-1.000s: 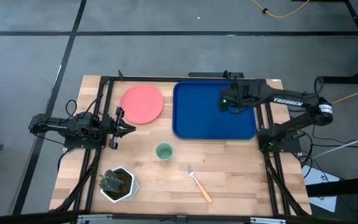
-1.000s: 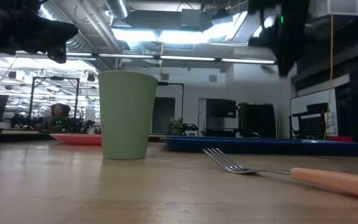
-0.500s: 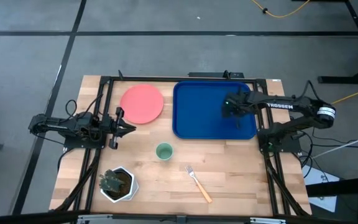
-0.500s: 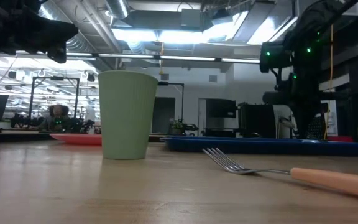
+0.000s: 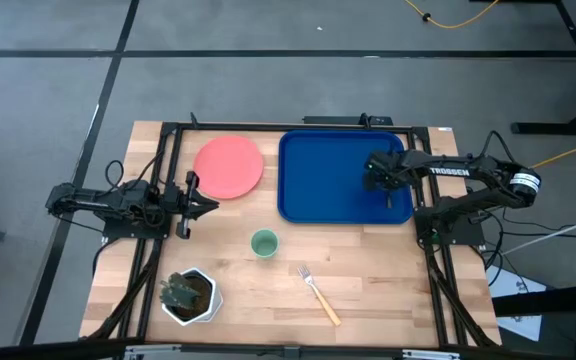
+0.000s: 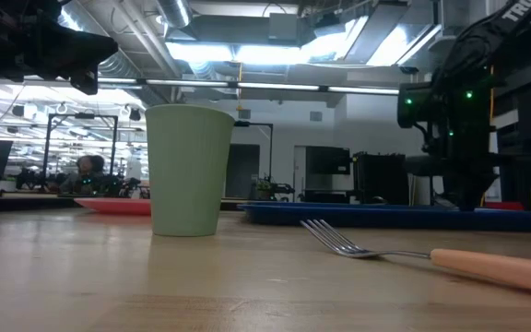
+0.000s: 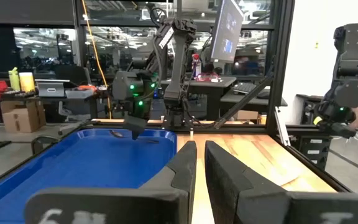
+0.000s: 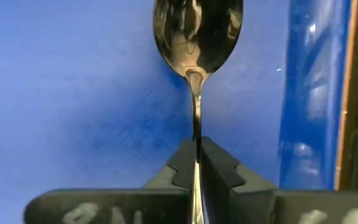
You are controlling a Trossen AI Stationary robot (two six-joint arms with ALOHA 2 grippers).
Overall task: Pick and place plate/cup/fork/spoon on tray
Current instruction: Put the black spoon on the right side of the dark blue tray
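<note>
The deep-blue tray (image 5: 333, 185) lies at the table's far right. My right gripper (image 5: 378, 176) is low over the tray's right part, starting to open around the dark spoon (image 8: 197, 31). The coral-pink plate (image 5: 229, 166) lies flat left of the tray. The pale green cup (image 5: 264, 243) stands upright near the table's middle. The tan-handled fork (image 5: 318, 293) lies flat toward the near edge. My left gripper (image 5: 208, 207) is shut and empty, near the plate's near-left side. My right gripper has the spoon's thin handle (image 8: 196, 127) between its two fingers (image 8: 182, 163). The handle runs along the fingers, and the oval bowl (image 8: 197, 28) sticks out ahead of them over the tray floor. I cannot tell whether the bowl touches the tray.
A white pot with a plant (image 5: 188, 295) stands at the near left corner. Black frame rails (image 5: 168, 160) run along the table's left, right and far sides. Bare wood lies between the cup and the tray.
My right gripper has come down toward the tray floor with the spoon and has shifted a little toward the table's right and near edges. It is starting to open, with the spoon still between its fingers.
</note>
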